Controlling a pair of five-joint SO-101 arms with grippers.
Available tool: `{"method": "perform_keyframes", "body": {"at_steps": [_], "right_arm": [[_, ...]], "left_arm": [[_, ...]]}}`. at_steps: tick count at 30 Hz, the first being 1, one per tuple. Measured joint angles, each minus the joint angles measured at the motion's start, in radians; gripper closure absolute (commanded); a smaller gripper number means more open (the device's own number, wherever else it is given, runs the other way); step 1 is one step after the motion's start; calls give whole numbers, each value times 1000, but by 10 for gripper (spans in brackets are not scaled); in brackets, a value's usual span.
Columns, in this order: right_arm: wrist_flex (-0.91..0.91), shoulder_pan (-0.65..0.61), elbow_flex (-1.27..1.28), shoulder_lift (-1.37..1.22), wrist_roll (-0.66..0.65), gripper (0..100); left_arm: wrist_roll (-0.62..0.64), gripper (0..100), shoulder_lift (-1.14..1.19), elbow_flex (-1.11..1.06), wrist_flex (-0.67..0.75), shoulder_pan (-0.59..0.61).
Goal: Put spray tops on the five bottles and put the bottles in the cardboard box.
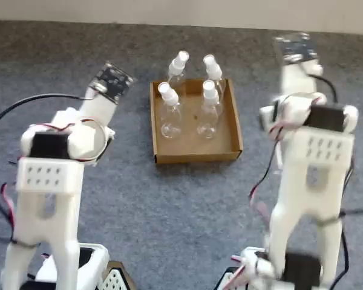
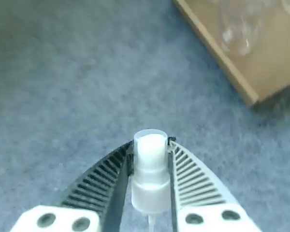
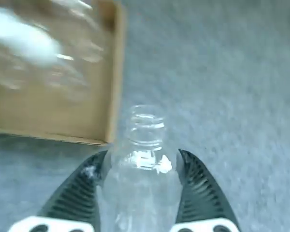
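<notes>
The left gripper [image 2: 151, 145] was clamped on a white plastic spray top [image 2: 149, 186] over the grey carpet [image 2: 63, 96]. The right gripper [image 3: 142, 154] gripped a clear uncapped plastic bottle [image 3: 141, 193] near the shallow brown cardboard box [image 1: 193, 157], where four capped clear bottles [image 1: 169, 118] stood upright.

The table [image 1: 169, 205] is covered w/ grey, felt-like carpet [image 2: 63, 72] — evenly textured throughout. A pale strip [image 1: 139, 11], poss. a wall, is seen along its far edge.

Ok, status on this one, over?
Left gripper shut on spray top. Right gripper shut on uncapped bottle. Four capped bottles in cardboard box.
</notes>
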State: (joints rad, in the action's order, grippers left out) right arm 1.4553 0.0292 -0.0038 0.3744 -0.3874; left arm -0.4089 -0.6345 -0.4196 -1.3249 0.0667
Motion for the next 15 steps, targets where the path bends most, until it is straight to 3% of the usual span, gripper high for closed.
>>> {"method": "perform_keyframes", "body": {"at_steps": [5, 10, 15], "right_arm": [[-106, -259, 252, 295, 48, 995], [-308, -506, 600, 517, 61, 995], [-422, -615, 873, 635, 61, 995]], "left_arm": [[120, 989, -164, 81, -2, -28], [250, 989, -275, 204, 8, -133], [394, 990, -308, 325, 123, -216]]}}
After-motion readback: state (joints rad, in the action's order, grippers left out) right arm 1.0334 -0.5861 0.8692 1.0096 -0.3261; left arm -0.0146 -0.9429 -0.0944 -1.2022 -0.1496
